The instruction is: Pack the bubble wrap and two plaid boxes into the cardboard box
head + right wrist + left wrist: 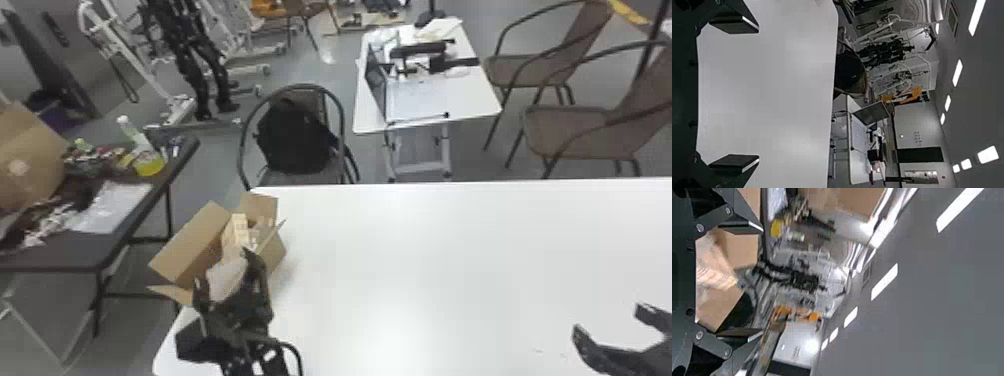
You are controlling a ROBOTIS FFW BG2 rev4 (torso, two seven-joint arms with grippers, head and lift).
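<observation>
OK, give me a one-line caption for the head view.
Open left gripper at the flaps-up cardboard box on the white table; open right gripper far right.

Stretches wide as a smooth white worktop (450, 250), with a straight far edge, a rounded far left corner and soft glare. Carries, at the far left by its side edge, an open cardboard box (191, 242) with flaps splayed outward.

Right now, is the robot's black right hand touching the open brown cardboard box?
Apart. The head view shows a wide stretch of white table between the right hand and the cardboard box.
</observation>
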